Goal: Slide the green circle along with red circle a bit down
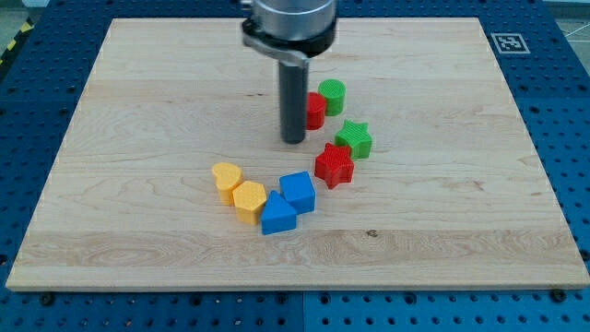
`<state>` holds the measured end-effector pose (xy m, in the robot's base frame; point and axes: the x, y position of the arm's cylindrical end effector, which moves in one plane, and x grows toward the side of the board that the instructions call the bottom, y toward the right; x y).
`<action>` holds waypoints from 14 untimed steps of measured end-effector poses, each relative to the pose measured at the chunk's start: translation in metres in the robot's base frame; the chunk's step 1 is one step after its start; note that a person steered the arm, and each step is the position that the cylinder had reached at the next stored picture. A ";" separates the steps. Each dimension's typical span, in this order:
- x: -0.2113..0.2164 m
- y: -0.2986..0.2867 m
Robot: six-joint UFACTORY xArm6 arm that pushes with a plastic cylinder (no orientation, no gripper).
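Standing upright on the wooden board, the dark rod was seen with my tip set down just to the view's left of the red circle, so close that touch could not be ruled out. No fingers were carried by the rod (it is a bare stick), so nothing was held. The green circle was found just beside the red circle, up and to the view's right of it, the two apparently touching. Below them, the green star and the red star were placed side by side. Further toward the view's bottom left, a curved row was formed — a blue cube, a blue triangle-like block, a yellow hexagon-like block and a yellow heart-like block.
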<state>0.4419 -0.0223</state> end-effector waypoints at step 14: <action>-0.124 0.079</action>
<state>0.3181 0.0563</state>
